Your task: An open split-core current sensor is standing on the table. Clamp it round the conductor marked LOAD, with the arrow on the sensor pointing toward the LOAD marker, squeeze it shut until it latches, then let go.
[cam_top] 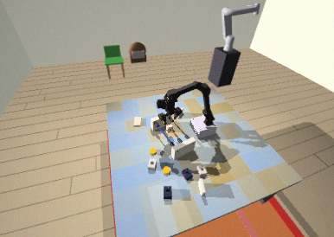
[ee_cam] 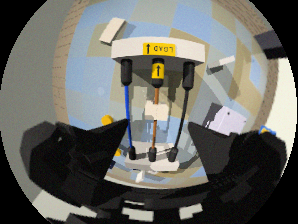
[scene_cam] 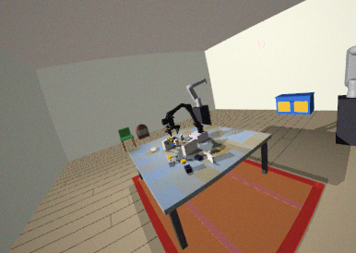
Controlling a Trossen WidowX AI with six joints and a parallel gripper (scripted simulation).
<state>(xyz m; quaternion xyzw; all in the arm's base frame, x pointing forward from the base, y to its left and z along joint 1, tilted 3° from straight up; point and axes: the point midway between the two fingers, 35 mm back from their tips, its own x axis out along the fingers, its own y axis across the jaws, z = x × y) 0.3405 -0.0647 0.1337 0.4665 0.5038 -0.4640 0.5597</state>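
The sensor, a small white block (cam_top: 169, 127) (ee_cam: 157, 111), sits at the brown middle conductor (ee_cam: 156, 95), part-way along it. The conductor runs in at its top and out below it. Its arrow and latch cannot be made out. The yellow LOAD marker (ee_cam: 159, 49) is on the white end wall (ee_cam: 120, 49) (cam_top: 154, 124), and a yellow sleeve with an arrow (ee_cam: 158, 71) is on the brown conductor's end. A blue conductor (ee_cam: 127, 107) and a black conductor (ee_cam: 184, 107) run either side. My gripper (cam_top: 170, 116) (scene_cam: 172, 131) (ee_cam: 158, 123) is open and empty above the conductors.
The other end wall (cam_top: 183, 148) stands opposite. A pale box (cam_top: 201, 126) (ee_cam: 227, 119) is by the arm's base. A white block (cam_top: 138, 121) (ee_cam: 112, 30) lies beyond the LOAD end. Yellow discs (cam_top: 153, 151) (cam_top: 166, 170), dark blocks (cam_top: 167, 192) (cam_top: 187, 174) and white pieces (cam_top: 152, 163) (cam_top: 202, 187) lie toward the front.
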